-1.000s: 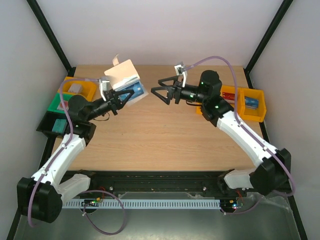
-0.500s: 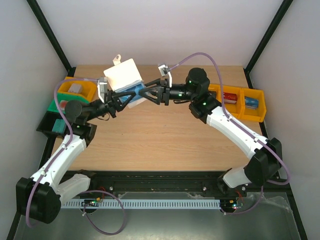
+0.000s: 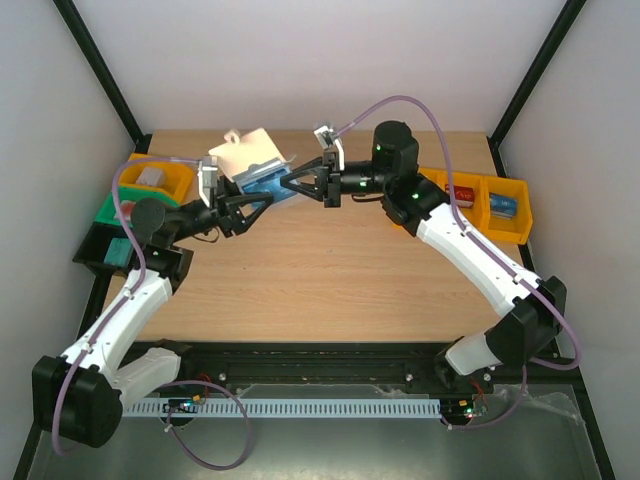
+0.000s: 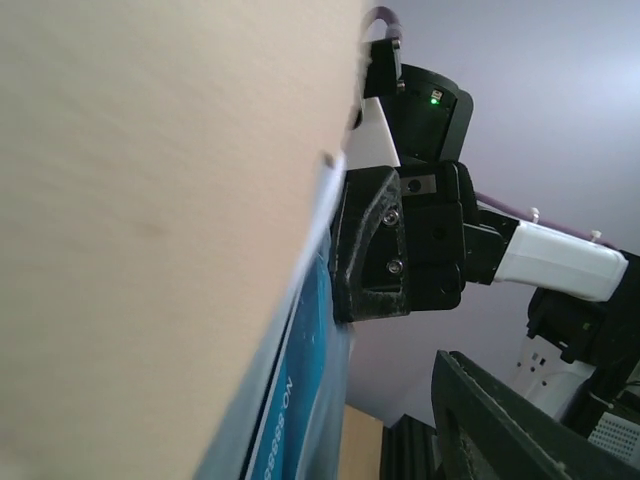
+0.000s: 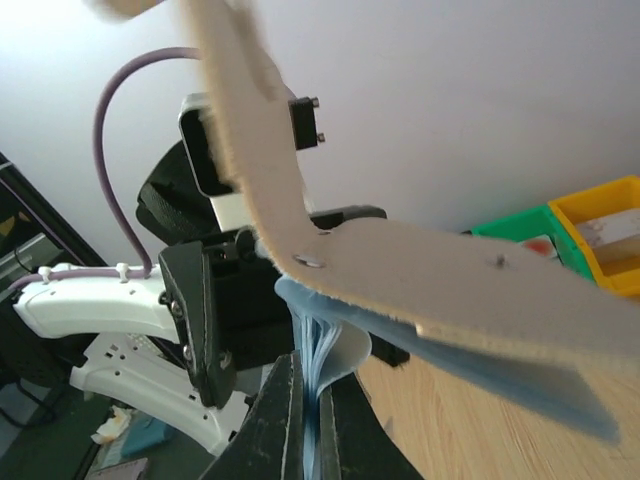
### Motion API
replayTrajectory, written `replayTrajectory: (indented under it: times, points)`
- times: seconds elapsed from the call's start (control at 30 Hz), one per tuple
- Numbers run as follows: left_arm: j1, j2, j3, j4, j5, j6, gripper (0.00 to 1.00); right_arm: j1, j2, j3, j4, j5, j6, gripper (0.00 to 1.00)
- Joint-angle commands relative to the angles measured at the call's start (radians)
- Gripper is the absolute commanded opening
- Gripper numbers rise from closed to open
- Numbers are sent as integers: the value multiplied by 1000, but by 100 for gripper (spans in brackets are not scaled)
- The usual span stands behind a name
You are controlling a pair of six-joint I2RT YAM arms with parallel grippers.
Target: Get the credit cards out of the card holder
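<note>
While the card holder [image 3: 246, 153] hangs open in the air over the back of the bench, just left of the middle, the step in hand looks like a hand-over, setting up a card to be drawn out. The right end effector [image 3: 288, 184] is pinched fully closed on the thin blue inner edge of the holder. Whether a card lies in that pinch I cannot tell. The left end effector [image 3: 258, 202] stands partly open just below the holder and grips nothing; in the left wrist view one finger stands clear of the beige cover.

To do this well, I judge the right should hold steady while the left takes the beige cover alone, away from the blue pockets, so a pull does not drop the holder.

Counted: one card holder, two end effectors, three yellow bins [image 3: 512, 233] (one left, two right) and one green bin [image 3: 112, 208]. No credit cards show apart, so they cannot be counted.
</note>
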Motion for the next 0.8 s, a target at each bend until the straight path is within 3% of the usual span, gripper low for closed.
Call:
replayTrajectory:
  times: [0.0,0.07,0.17,0.27,0.53,0.77]
  points:
    - [39,-29,15,5,-1,38,62,-17,-44,-34,-1,-65,18,2]
    - [41,-32,9,9,0,41,64,-24,-71,-84,205,-43,155,2]
    - [33,-36,-10,5,-9,48,69,-28,-98,-174,544,115,363,2]
    - [31,-40,-24,62,-113,-15,73,-21,-89,-224,768,268,502,2]
    - [14,33,147,145,-255,-201,77,42,-64,-225,964,423,569,2]
    - [-57,68,201,185,-241,-198,61,64,-32,-213,976,420,575,2]
